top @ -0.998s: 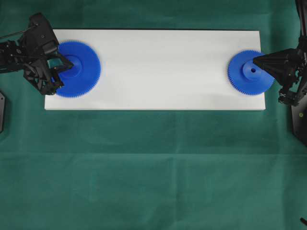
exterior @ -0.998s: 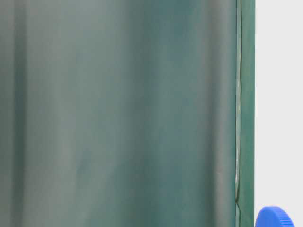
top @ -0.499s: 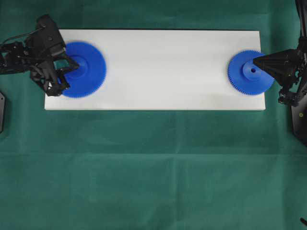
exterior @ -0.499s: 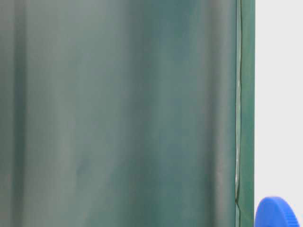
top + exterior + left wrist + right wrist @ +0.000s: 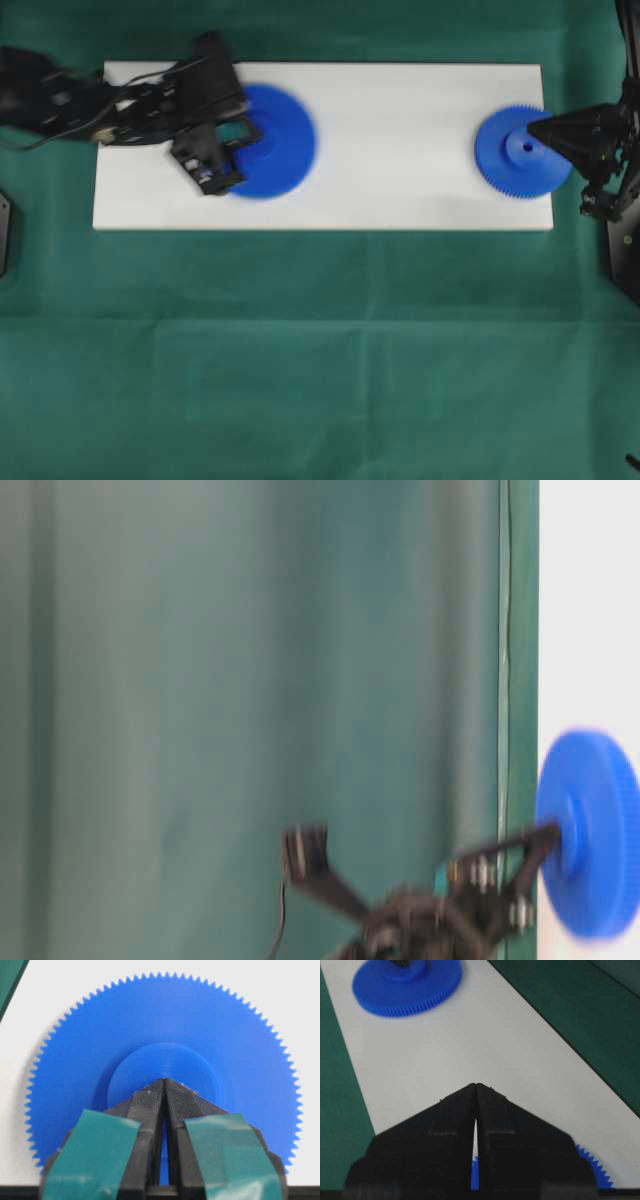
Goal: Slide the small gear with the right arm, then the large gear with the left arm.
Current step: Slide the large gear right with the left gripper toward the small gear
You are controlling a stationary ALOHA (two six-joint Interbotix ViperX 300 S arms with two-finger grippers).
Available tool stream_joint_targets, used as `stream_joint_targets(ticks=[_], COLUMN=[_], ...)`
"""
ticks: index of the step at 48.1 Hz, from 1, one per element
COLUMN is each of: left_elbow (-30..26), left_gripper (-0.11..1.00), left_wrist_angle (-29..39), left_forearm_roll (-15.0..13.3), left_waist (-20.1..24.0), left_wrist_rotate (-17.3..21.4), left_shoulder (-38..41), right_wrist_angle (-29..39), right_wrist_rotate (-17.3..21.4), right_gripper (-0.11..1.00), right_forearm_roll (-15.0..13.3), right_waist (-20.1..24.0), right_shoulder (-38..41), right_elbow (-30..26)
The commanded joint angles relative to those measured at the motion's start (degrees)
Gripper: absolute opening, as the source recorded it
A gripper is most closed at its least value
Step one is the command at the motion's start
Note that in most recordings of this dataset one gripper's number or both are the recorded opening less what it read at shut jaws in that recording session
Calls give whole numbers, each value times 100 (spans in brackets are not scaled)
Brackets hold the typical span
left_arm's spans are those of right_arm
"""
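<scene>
The large gear (image 5: 278, 140) lies flat on the white board (image 5: 400, 150), left of the board's middle, and looks blurred. My left gripper (image 5: 250, 136), with teal tape, is shut, and its pointed tip rests on the gear's raised hub (image 5: 165, 1062). The wrist view shows the closed tip (image 5: 164, 1080) at the hub's centre, and the table-level view shows the tip (image 5: 552, 832) against the large gear (image 5: 590, 830). The small gear (image 5: 515, 152) sits at the board's right end. My right gripper (image 5: 532, 126) is part open, its tip (image 5: 476, 1085) over that gear's hub, with teeth (image 5: 593, 1165) showing beneath.
The board lies on a green cloth (image 5: 320, 350) that covers the table. A long bare stretch of board (image 5: 470, 1045) separates the two gears. The left arm's body (image 5: 90, 100) stretches across the board's left end.
My left gripper has swept right along the board, carrying the large gear from the left end toward the middle. The right gripper and small gear have stayed put.
</scene>
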Motion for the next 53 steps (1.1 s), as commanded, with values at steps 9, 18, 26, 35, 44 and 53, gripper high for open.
stream_joint_targets(ticks=[9,18,26,35,44,53], left_elbow=[-1477,-2435,-3173,-4017,-4535,-4553], left_gripper=[-1,-1,-1,-1,-1,-1], left_wrist_angle=[105,264,483,888,1222,1274], left_forearm_roll=[-9,0,9,18,9,9], left_waist=[-404,-501,-580,-668,-738,-738], left_wrist_rotate=[0,0,9,193,439,527], left_shoulder=[1301,1872,2259,2716,2909,2918], right_wrist_angle=[-53,-62,-132,-176,-176,-176], right_wrist_rotate=[0,0,-9,-9,-9,-9], right_gripper=[50,50,50,50,50,50], right_forearm_roll=[0,0,-9,0,-9,-9], right_waist=[0,9,9,18,18,18], right_shoulder=[18,18,0,0,0,0], right_elbow=[-53,-44,-35,-9,18,26])
